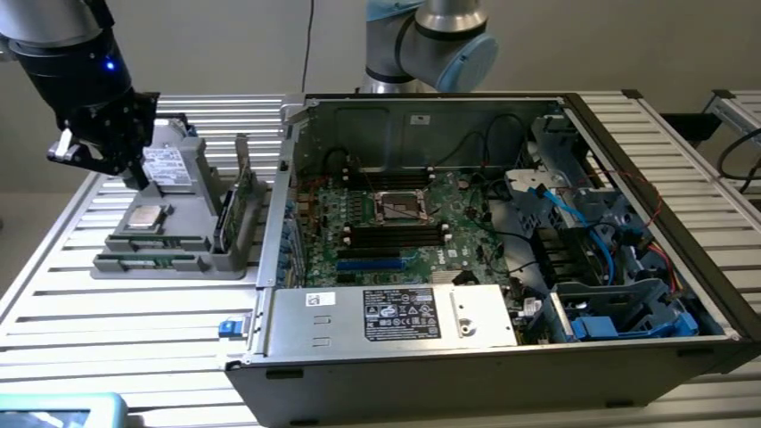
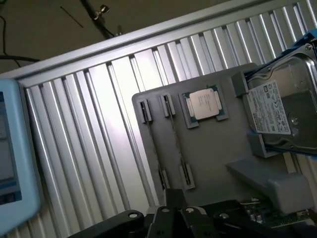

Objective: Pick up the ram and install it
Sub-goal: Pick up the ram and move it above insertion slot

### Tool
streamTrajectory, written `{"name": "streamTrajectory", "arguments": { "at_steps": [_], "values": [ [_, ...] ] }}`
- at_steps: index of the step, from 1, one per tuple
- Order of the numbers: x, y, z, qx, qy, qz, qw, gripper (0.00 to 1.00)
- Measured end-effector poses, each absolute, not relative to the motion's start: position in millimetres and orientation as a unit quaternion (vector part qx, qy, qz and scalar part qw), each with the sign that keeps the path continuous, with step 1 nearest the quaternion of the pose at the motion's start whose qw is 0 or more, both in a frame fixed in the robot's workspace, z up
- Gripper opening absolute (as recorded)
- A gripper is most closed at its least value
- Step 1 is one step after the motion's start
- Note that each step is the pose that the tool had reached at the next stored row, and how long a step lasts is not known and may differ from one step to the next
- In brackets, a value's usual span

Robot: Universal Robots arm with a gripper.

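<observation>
Well apart from the fingers [image 2: 174, 200] stands the ram [image 1: 244, 201]

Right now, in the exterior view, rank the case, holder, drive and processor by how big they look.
1. Case, by far the largest.
2. Holder.
3. Drive, partly hidden, yet plainly bigger than the processor.
4. Processor, smallest.

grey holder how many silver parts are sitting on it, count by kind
processor chip: 1
drive: 1
total: 2
</observation>
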State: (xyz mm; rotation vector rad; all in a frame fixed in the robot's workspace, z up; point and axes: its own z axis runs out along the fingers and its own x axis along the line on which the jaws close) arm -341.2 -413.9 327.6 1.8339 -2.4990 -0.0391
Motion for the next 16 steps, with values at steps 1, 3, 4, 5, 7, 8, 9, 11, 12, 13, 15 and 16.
{"name": "streamTrajectory", "arguments": {
  "at_steps": [1,3,4,5,7,8,9,11,12,13,15,16],
  "values": [
    [-341.2,-413.9,327.6,0.599,-0.801,-0.012,0.021,0.11],
    [-341.2,-413.9,327.4,0.613,-0.79,-0.012,0.021,0.11],
    [-341.2,-413.9,327.4,0.62,-0.784,-0.012,0.021,0.11],
    [-341.2,-413.9,327.3,0.628,-0.778,-0.012,0.021,0.11],
    [-341.2,-413.9,327.1,0.642,-0.767,-0.011,0.021,0.11],
    [-341.2,-413.9,327.1,0.648,-0.761,-0.011,0.021,0.11],
    [-341.2,-413.8,327.0,0.654,-0.756,-0.01,0.021,0.11],
    [-341.2,-413.8,326.7,0.664,-0.748,-0.009,0.02,0.11],
    [-341.2,-413.8,326.5,0.668,-0.744,-0.008,0.019,0.11],
    [-341.2,-413.8,326.5,0.672,-0.74,-0.007,0.018,0.11],
    [-341.7,-413.8,326.2,0.677,-0.736,-0.005,0.016,0.11],
    [-341.6,-413.8,326.2,0.677,-0.736,-0.005,0.016,0.11]
  ]
}}
